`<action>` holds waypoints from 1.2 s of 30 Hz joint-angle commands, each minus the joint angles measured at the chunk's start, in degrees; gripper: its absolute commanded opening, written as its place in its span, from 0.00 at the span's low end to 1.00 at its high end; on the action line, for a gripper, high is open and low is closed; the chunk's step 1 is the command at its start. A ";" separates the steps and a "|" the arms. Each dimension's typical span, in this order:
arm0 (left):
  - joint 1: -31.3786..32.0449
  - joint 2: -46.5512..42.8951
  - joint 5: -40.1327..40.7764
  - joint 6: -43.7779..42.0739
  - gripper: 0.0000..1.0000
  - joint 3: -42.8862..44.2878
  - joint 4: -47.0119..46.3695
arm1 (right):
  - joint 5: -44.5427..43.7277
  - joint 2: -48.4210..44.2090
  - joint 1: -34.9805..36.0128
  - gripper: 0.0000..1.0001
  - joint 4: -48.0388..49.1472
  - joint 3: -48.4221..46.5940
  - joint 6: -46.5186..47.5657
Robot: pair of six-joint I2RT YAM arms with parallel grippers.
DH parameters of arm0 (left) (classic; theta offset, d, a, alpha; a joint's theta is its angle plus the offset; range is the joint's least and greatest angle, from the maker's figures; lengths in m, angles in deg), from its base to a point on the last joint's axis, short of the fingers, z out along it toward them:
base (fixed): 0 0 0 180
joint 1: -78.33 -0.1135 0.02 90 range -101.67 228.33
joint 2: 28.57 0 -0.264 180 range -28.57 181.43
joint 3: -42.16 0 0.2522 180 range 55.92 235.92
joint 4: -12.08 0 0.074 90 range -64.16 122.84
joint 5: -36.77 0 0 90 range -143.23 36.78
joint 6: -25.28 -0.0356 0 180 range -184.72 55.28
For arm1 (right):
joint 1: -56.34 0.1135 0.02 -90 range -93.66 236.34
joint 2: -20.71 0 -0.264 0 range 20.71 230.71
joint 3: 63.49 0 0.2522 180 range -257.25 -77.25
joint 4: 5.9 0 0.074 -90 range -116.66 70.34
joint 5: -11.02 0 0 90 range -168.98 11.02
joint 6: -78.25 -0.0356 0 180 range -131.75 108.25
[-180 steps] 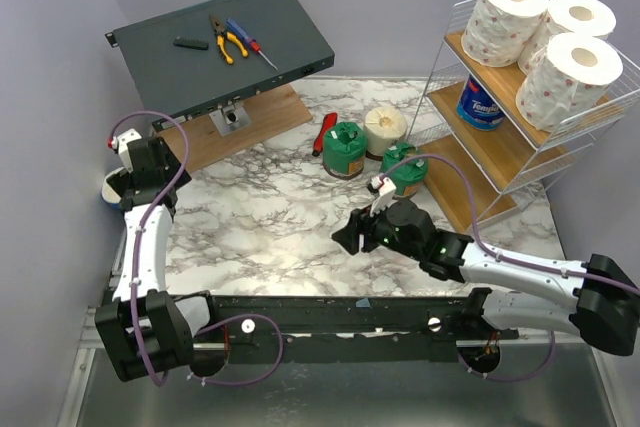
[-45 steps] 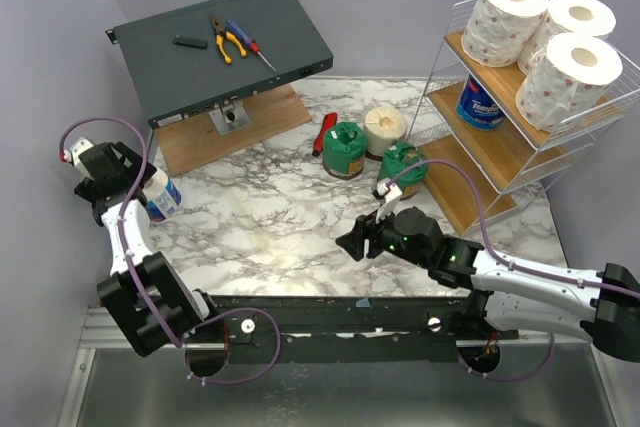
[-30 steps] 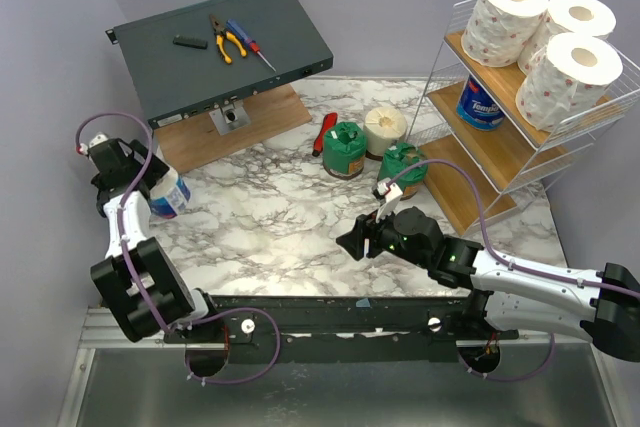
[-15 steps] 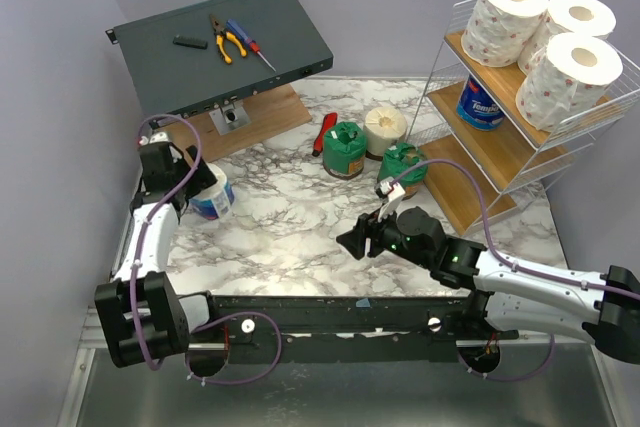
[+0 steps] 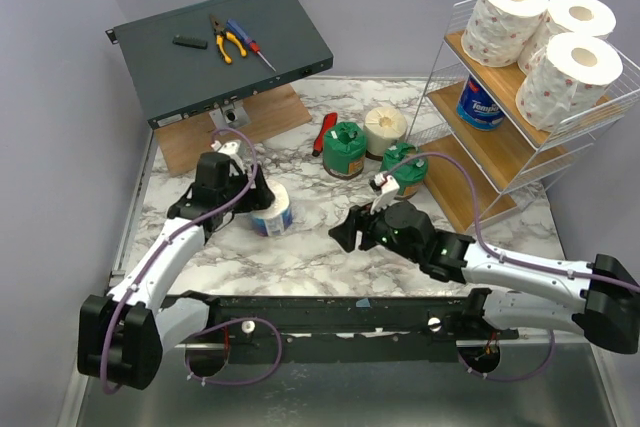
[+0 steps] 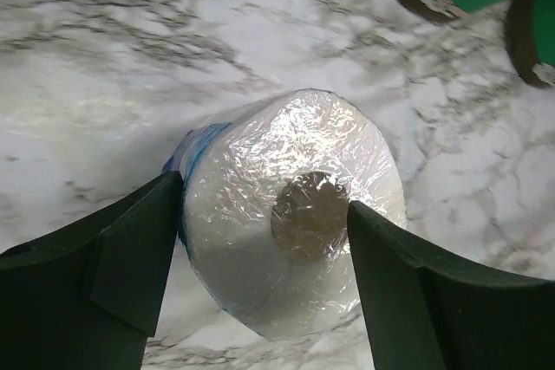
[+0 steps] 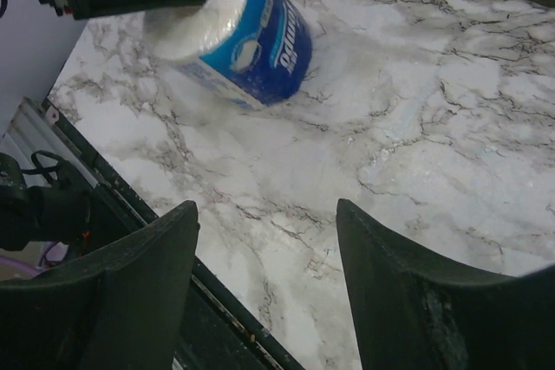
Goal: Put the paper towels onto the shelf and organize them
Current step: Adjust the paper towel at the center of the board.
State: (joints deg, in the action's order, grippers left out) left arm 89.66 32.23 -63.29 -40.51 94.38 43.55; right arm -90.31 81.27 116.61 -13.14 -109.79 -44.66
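A blue-wrapped paper towel roll [image 5: 271,210] [image 6: 286,240] hangs tilted just above the marble, left of centre, with my left gripper [image 5: 252,199] [image 6: 264,192] partly open against it. The right wrist view shows the same roll [image 7: 251,32] over its shadow. My right gripper [image 5: 341,236] [image 7: 264,205] is open and empty, a little to the roll's right. Two green-wrapped rolls [image 5: 345,150] [image 5: 405,169] and a cream roll [image 5: 385,130] stand on the table near the shelf [image 5: 500,162]. Three white rolls [image 5: 510,17] fill its top tier, and a blue one [image 5: 480,102] sits on the middle tier.
A red-handled tool [image 5: 325,132] lies left of the green rolls. A dark grey metal box [image 5: 220,47] carrying pliers and a screwdriver stands on a wooden board [image 5: 200,142] at the back left. The black rail [image 5: 330,307] runs along the table's near edge.
My left gripper has carried the blue-wrapped roll from the table's far left edge rightward toward the centre. The right gripper has opened slightly further.
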 commanded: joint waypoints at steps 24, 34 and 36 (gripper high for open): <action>7.30 -21.12 -1.87 13.90 0.84 -11.62 -10.33 | 15.71 13.72 -11.58 0.75 12.50 -3.98 -13.74; 7.39 -20.46 -4.00 17.56 0.86 -19.85 -16.57 | 20.92 25.45 -11.54 0.74 12.02 -10.80 -10.64; 7.39 -19.87 -4.92 18.42 0.85 -21.61 -18.89 | 22.01 26.86 -11.58 0.73 12.49 -11.55 -10.53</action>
State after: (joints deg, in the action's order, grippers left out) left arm 96.81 11.24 -66.33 -24.32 75.58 30.85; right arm -72.61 105.16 104.92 -2.08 -118.71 -56.66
